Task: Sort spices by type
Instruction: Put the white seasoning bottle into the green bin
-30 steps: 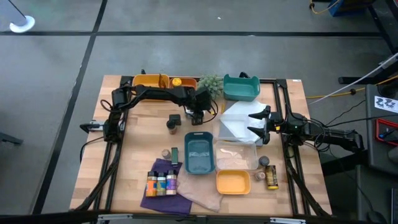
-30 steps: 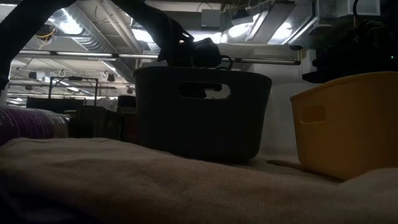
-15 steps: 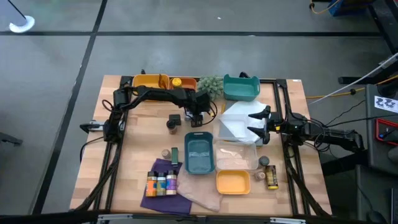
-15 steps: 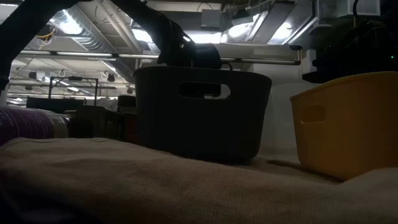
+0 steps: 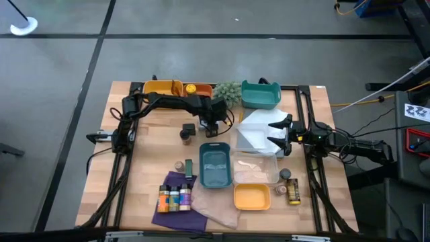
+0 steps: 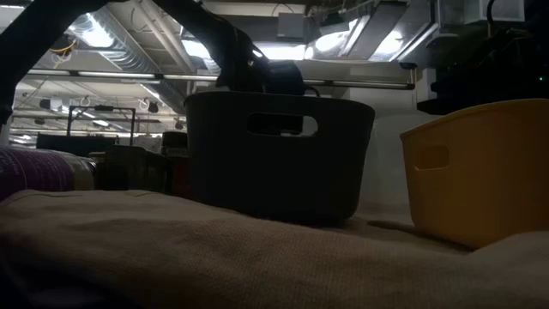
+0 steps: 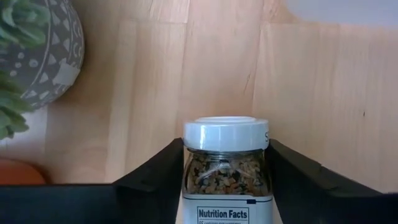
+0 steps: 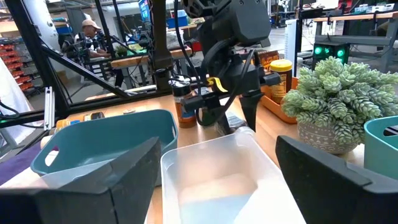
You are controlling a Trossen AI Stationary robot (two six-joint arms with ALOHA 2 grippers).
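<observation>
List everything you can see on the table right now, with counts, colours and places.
Trays: yellow far left, teal far right, blue centre, clear beside it, orange near.
Plant: one, green, far centre.
White-lidded jar: one, in left hand.
Labelled jars: three, on purple cloth.
Dark-lidded jars: two, near right.
Yellow jar: one, in far tray.
Left hand: shut on jar.
Right hand: open, over white sheet.

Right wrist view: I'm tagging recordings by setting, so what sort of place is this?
Probably a robotics lab or workshop: a person at cluttered benches in the background, metal framing, and lit electronic equipment behind the wooden table.
</observation>
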